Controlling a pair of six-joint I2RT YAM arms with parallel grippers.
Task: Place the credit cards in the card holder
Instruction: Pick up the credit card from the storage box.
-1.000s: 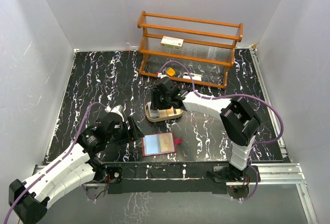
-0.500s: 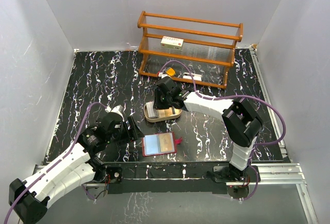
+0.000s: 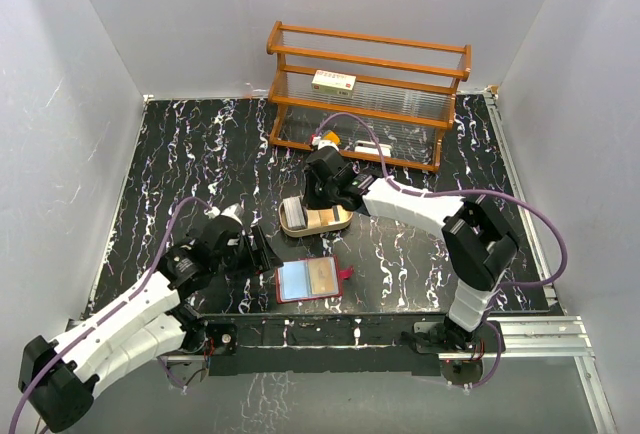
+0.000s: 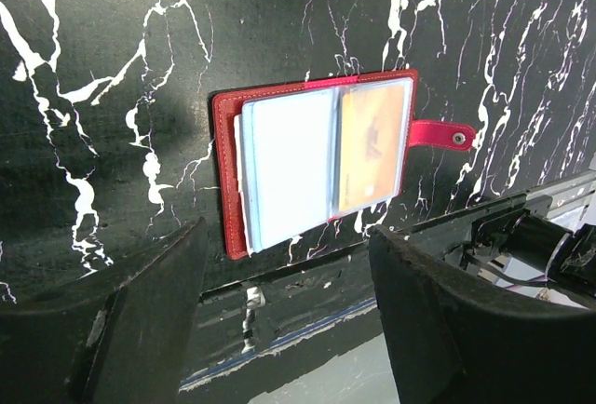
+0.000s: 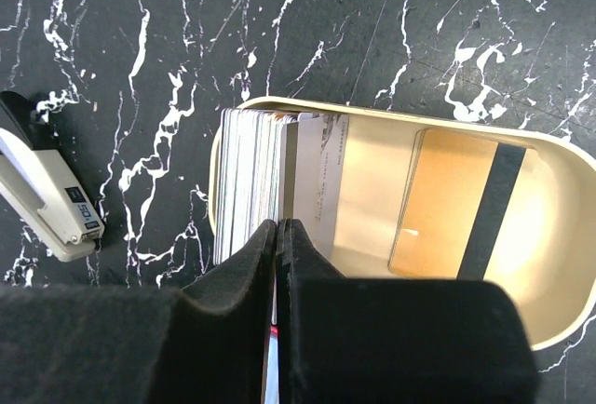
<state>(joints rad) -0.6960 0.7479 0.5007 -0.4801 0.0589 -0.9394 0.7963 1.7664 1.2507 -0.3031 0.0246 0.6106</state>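
The credit cards (image 5: 247, 185) stand on edge as a stack at the left end of a tan oval tray (image 5: 391, 111). A yellow card with a black stripe (image 5: 456, 208) lies flat in the same tray. My right gripper (image 5: 280, 222) reaches down into the stack (image 3: 298, 210), shut on the edge of one thin card. The card holder (image 4: 321, 157) lies open on the black marble table near the front edge (image 3: 308, 279); an orange card shows in its right pocket. My left gripper (image 4: 287, 246) hovers open just beside its near-left side (image 3: 260, 251), holding nothing.
A wooden rack (image 3: 370, 84) stands at the back with a white box with red marks (image 3: 333, 81) on its shelf and an orange piece (image 3: 328, 139) at its foot. A white and black part of my left arm shows beside the tray. The table's front rail (image 4: 521, 227) runs close to the card holder.
My right gripper has closed from half open to shut on a card in the stack, and its arm has leaned slightly further to the right. The left gripper stays open.
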